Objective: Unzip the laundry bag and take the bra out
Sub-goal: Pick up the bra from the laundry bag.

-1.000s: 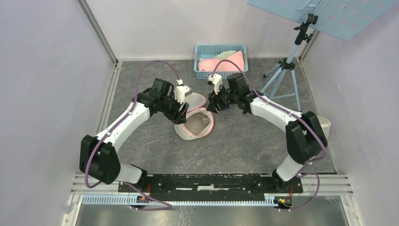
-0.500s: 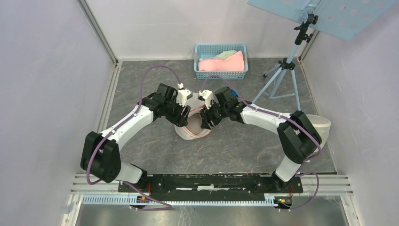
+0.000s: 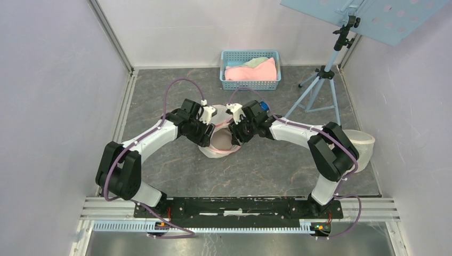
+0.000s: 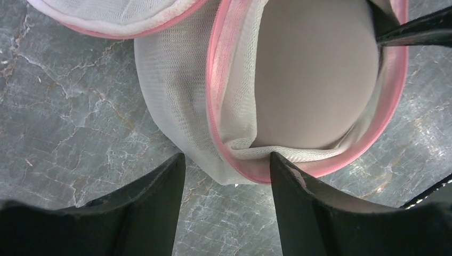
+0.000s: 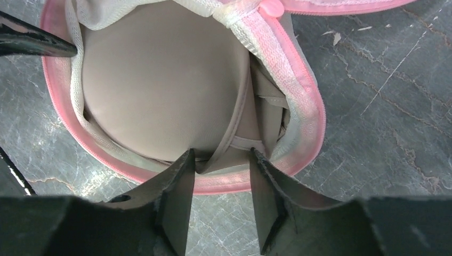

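The left gripper point(image 4: 226, 160) stood partly open over the laundry bag point(image 4: 176, 96) rim. The right gripper point(image 5: 222, 154), narrowly open, straddled the bra point(image 5: 160, 80) edge.

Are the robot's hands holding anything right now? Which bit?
Nothing yet. Both are open: the right gripper has its fingers either side of the bra edge, and the left gripper is at the laundry bag pink rim.

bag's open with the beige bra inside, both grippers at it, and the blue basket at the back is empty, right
No: the top external view shows pink cloth in the blue basket. The rest holds: laundry bag open, beige bra inside, left gripper and right gripper at it.
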Controlling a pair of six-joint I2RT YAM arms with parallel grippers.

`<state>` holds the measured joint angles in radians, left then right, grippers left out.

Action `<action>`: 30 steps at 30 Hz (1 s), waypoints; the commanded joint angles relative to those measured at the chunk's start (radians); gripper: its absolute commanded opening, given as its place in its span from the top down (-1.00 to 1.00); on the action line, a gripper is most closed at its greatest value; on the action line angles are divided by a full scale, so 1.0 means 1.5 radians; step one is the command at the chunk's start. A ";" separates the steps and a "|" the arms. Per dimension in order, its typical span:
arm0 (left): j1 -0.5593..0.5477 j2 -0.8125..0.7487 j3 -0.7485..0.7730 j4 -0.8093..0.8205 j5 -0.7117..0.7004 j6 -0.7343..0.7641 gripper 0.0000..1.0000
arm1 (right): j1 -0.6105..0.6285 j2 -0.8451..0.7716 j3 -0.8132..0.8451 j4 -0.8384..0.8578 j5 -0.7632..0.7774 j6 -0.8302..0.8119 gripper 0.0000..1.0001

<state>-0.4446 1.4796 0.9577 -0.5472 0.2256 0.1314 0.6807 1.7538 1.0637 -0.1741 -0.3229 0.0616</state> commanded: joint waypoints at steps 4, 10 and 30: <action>0.001 0.005 -0.018 0.031 -0.040 -0.031 -0.30 | 0.000 0.005 0.041 -0.019 0.003 0.003 0.46; 0.002 0.000 -0.023 0.036 -0.058 -0.024 -0.29 | -0.015 -0.019 0.048 0.009 -0.065 0.020 1.00; 0.054 -0.202 -0.055 0.125 0.142 -0.080 -0.35 | -0.043 -0.077 -0.066 0.288 -0.244 0.246 1.00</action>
<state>-0.3706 1.3056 0.8707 -0.4725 0.2497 0.0998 0.6205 1.6493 0.9863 0.1524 -0.6395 0.3466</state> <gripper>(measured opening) 0.672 0.004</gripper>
